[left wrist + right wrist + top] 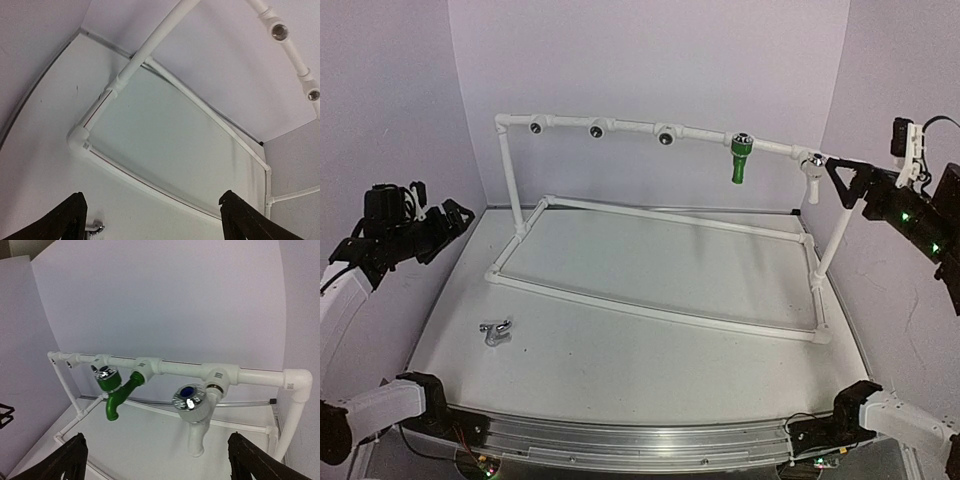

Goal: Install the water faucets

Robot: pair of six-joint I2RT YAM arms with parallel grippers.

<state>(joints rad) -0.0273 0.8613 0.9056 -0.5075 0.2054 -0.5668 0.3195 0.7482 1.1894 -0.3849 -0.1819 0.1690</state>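
Observation:
A shiny silver faucet (pixel 496 331) lies loose on the table at the near left; its tip (pixel 95 228) shows beside my left finger. A green faucet (pixel 739 157) (pixel 114 390) and a white faucet (pixel 812 175) (pixel 197 415) sit screwed into the top rail of the white pipe frame (pixel 620 127). Three sockets (pixel 597 130) on the rail's left part hold nothing. My left gripper (pixel 448 222) (pixel 152 210) hovers open at the left edge, above and behind the silver faucet. My right gripper (pixel 848 185) (pixel 157 450) stands open just right of the white faucet, holding nothing.
The frame's base rectangle (pixel 650 310) lies across the middle of the table, with uprights at the left (pixel 510 180) and right (pixel 830 245). Lilac walls close in the back and both sides. A metal rail (pixel 640 440) runs along the near edge.

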